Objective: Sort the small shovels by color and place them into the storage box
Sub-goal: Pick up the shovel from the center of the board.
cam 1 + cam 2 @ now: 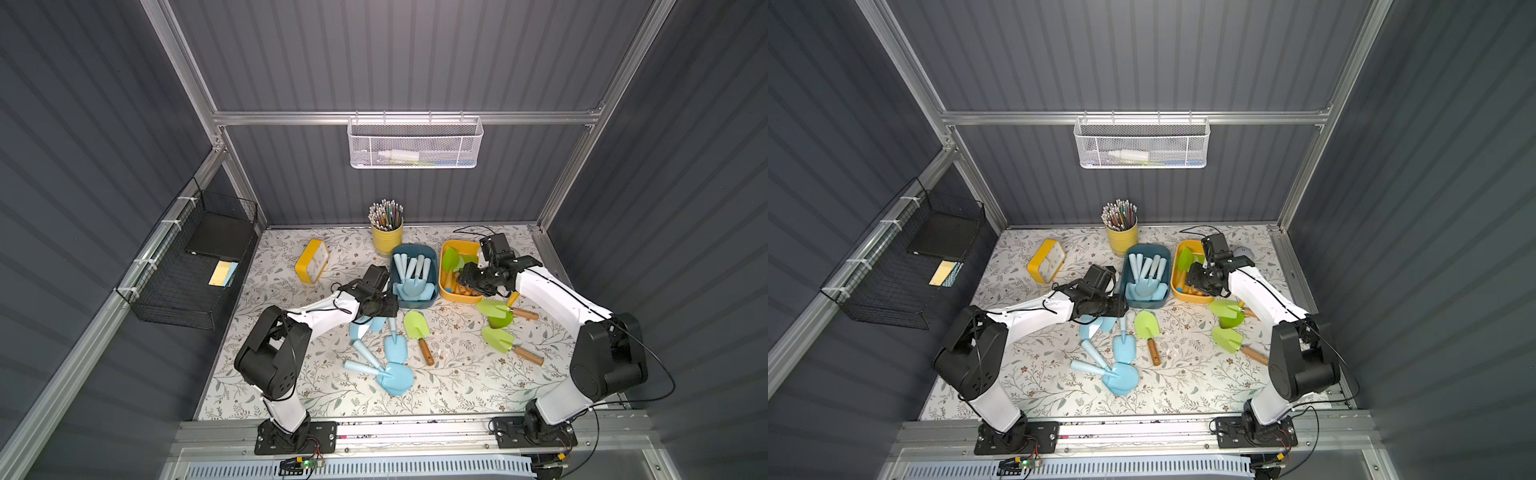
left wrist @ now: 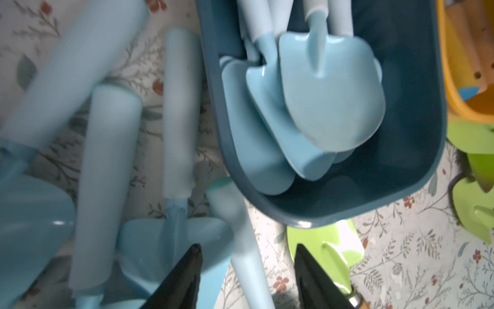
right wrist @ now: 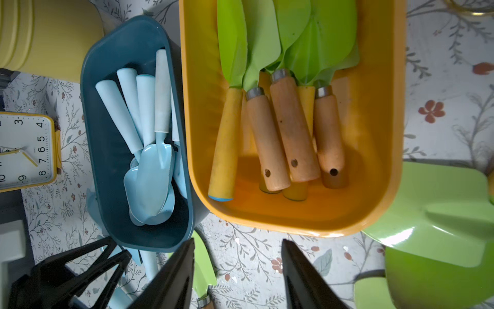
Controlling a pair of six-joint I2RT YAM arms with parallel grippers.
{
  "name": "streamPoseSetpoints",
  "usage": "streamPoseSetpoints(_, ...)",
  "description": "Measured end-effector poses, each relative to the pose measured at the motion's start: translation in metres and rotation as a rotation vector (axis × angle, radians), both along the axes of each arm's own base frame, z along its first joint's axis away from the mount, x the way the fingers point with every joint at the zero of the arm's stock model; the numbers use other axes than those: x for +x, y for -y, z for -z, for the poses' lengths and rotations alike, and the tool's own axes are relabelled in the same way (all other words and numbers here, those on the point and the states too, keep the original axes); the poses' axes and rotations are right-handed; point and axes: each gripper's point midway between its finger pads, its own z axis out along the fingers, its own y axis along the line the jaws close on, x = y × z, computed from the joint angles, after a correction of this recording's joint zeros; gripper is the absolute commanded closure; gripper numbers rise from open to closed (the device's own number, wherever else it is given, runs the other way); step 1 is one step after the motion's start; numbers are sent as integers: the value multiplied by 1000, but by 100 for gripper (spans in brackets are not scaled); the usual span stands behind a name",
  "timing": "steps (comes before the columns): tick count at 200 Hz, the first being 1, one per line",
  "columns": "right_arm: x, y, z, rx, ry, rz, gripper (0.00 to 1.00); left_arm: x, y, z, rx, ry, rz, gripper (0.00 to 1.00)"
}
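Right wrist, two boxes (image 3: pixel 107 160) (image 3: pixel 374 120), left end effector (image 2: pixel 247 247), right end effector (image 3: pixel 238 242), both open, empty

Pale blue plastic toy shovels (image 1: pixel 411 278) lie in a dark teal plastic box (image 1: pixel 433 266); lime-green shovels (image 3: pixel 294 40) with tan or yellow wooden handles lie in an orange-yellow plastic box (image 3: pixel 379 133). The white tabletop cloth (image 1: pixel 457 386) carries grey-green leafy sprigs and reddish flowers.

Noted pale blue shovels (image 1: pixel 411 279) stacked in dark blue box (image 3: pixel 101 149), blades nearest. Green-bladed shovels (image 3: pixel 291 128), wooden handles, packed in yellow box (image 3: pixel 379 133). Loose on counter (image 1: pixel 457 382): overlapping blue cluster (image 1: pixel 395 351); single green shovel (image 1: pixel 415 326) beside it; more green shovels (image 1: pixel 496 338) further right.
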Motion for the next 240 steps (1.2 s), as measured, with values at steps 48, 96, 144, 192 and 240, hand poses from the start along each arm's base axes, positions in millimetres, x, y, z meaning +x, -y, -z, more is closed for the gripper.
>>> streamPoseSetpoints(48, -7, 2, 1, 1, -2, 2, 44, -24, -1, 21, -23, -87, 27, 49)
streamPoseSetpoints(96, -19, 7, 11, -11, -27, 4, 44, -37, 6, 33, -33, -128, 52, 53)
streamPoseSetpoints(144, -27, 10, 17, -19, -39, 6, 44, -31, 12, 36, -26, -102, 30, 71)
streamPoseSetpoints(192, -27, 13, 16, -25, -21, 13, 44, -26, 5, 37, -11, -87, -44, 93)
streamPoseSetpoints(240, -22, 11, 23, -30, -25, 5, 44, -18, -3, 34, 35, -67, -111, 100)
